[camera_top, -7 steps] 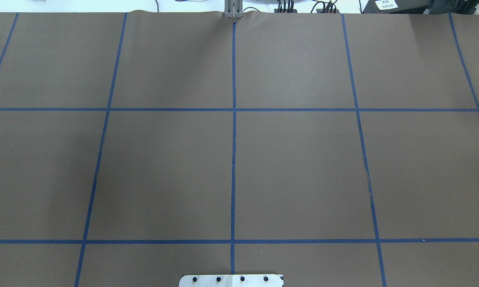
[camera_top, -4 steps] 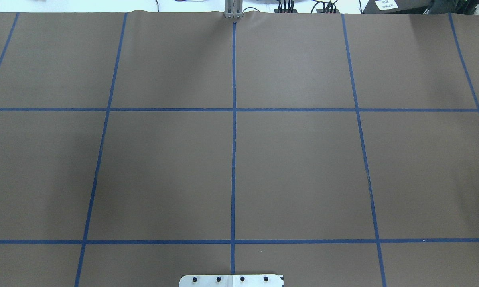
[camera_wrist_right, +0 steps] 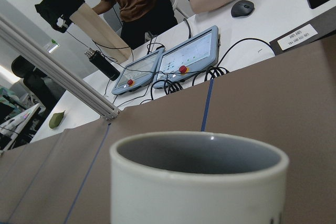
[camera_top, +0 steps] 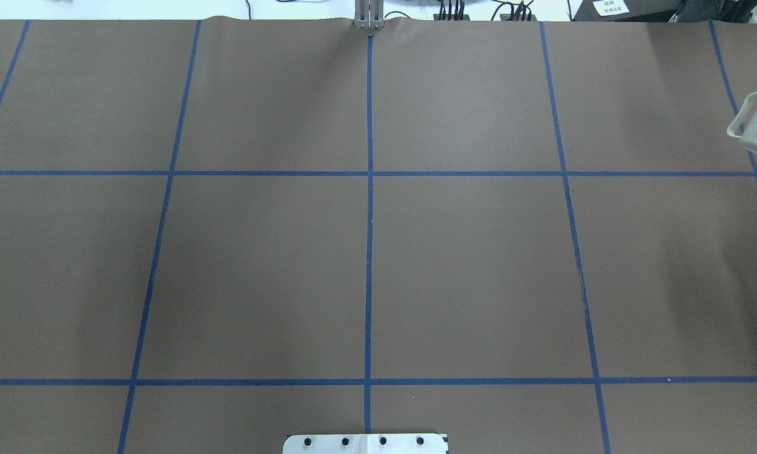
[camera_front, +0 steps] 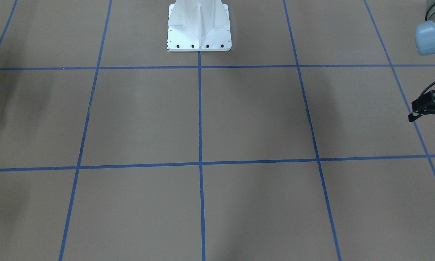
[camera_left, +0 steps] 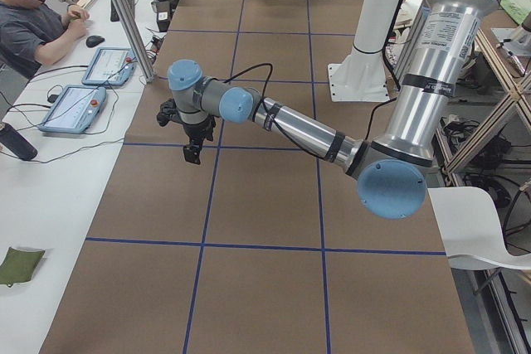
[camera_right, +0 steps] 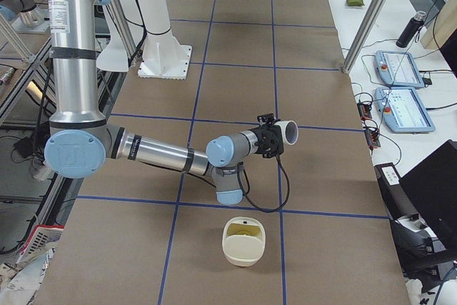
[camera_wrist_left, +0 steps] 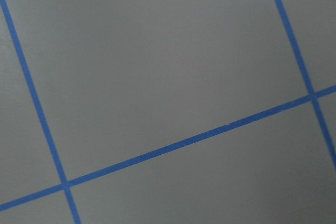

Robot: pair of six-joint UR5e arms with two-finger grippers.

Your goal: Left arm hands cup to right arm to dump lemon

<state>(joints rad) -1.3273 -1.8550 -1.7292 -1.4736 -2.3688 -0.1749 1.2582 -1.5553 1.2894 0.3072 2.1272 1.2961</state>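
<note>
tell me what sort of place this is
Probably a robotics lab: a left arm and a right arm, its hand holding a cup, stand at a table papered brown with a blue tape grid, and teach pendants lie on a side bench.

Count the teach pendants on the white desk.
2. One teach pendant lies by the aluminium post; the second teach pendant lies beside it, nearer the camera. Others may be out of view.

The brown surface (camera_top: pixel 466 265) is lit evenly from overhead, with broad soft shadows cast; the cup (camera_wrist_right: pixel 199 182) is rendered slightly soft up close.
</note>
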